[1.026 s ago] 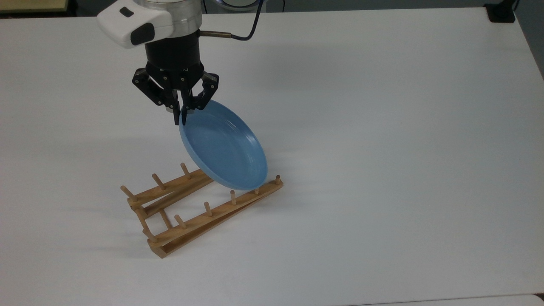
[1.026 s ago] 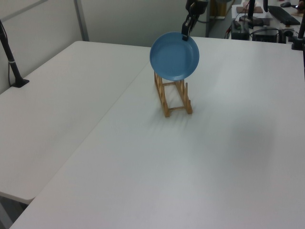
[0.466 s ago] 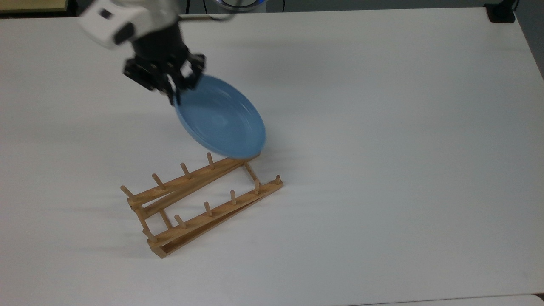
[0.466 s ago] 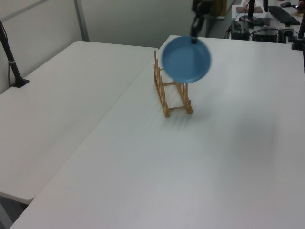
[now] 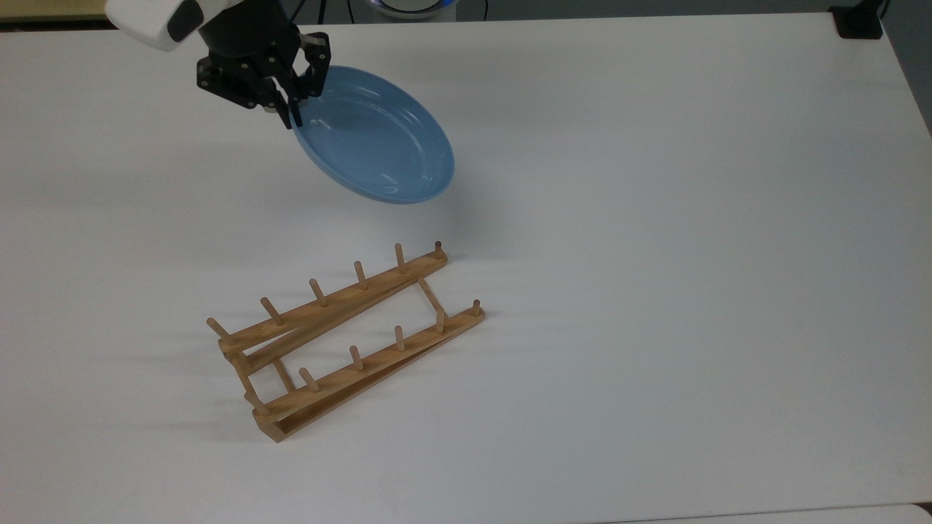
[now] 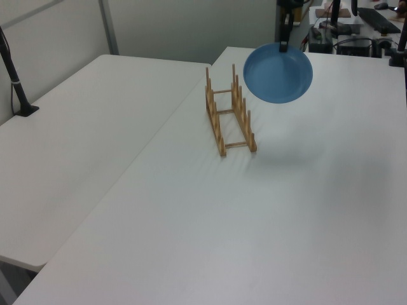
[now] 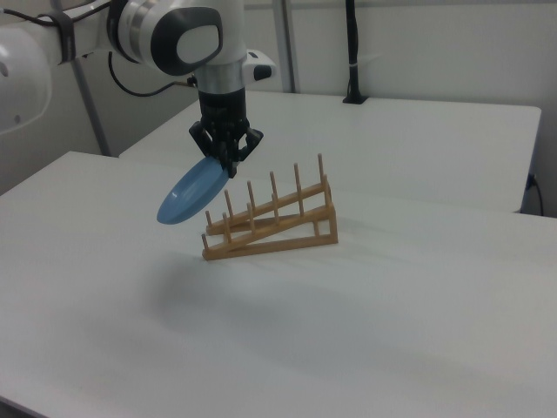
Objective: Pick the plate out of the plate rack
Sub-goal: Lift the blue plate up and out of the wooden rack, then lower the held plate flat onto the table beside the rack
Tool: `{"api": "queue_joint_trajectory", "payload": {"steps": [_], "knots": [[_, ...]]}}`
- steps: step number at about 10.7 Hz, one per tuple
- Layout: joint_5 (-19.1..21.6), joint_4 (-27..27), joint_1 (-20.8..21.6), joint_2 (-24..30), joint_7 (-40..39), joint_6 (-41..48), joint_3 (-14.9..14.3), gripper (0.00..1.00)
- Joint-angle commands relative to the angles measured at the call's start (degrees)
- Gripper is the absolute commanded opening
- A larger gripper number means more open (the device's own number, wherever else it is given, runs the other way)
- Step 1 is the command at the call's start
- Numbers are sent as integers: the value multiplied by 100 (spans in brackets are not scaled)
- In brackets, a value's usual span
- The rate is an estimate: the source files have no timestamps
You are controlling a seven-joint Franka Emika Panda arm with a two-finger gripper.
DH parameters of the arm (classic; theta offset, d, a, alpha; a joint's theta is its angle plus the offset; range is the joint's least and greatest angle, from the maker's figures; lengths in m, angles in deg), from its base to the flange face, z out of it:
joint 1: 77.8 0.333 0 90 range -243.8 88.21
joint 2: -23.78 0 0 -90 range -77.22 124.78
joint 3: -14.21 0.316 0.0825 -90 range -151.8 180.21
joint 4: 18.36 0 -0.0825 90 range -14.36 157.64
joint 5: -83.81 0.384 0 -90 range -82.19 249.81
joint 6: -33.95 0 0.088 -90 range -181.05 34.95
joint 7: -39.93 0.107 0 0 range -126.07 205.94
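The light-blue plate point(image 5: 375, 138) hangs tilted in the air, clear of the rack, with my gripper point(image 5: 291, 109) shut on its rim at the upper left edge in the top view. The wooden plate rack point(image 5: 342, 338) lies on the white table below it, with nothing between its pegs. In the left view the plate point(image 6: 278, 74) is to the right of the plate rack point(image 6: 229, 117), held from above by the gripper point(image 6: 283, 44). In the right view the plate point(image 7: 190, 196) hangs off the gripper point(image 7: 228, 170) just left of the plate rack point(image 7: 271, 222).
The white table point(image 5: 655, 255) spreads wide around the rack. A second white table point(image 6: 82, 146) adjoins it in the left view, with a black post point(image 6: 16, 82) clamped at its far left. A black clamp point(image 5: 858, 22) sits at the top view's upper right corner.
The gripper has carried the plate away from the rack, slightly down and toward the top of the top view. The rack has stayed in place and now holds nothing.
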Motion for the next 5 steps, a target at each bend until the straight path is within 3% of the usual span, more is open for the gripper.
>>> {"api": "queue_joint_trajectory", "payload": {"steps": [1,5], "knots": [[201,127,27,164,-237,175,-79,0],[227,451,-175,148,-913,1026,-123,0]]}}
